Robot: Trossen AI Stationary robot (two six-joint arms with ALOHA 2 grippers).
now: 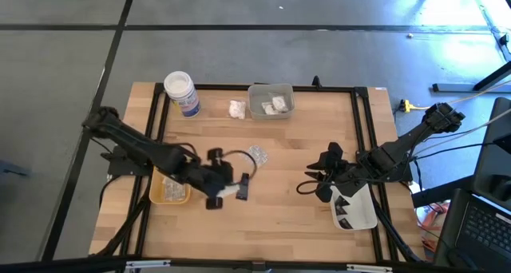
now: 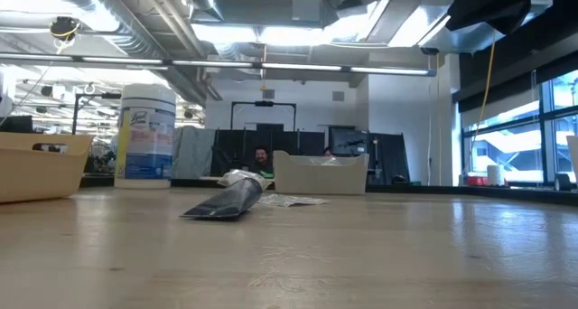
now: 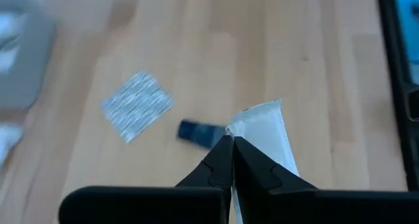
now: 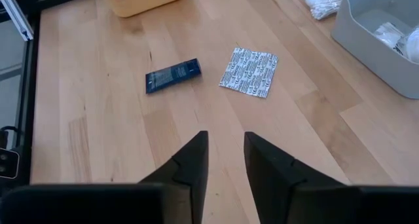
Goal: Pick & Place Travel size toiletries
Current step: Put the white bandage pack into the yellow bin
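Left fingers [image 3: 232, 160] pinch white sachet [image 3: 265, 129]; right fingers [image 4: 226, 155] parted, empty.

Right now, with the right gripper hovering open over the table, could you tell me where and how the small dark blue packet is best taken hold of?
The dark blue packet lies flat on the table, apart from the square sachet. Probably best to come straight down with the right gripper and pinch across its short width at the middle. It is long and narrow, so the fingers span it easily, and both long edges are free.
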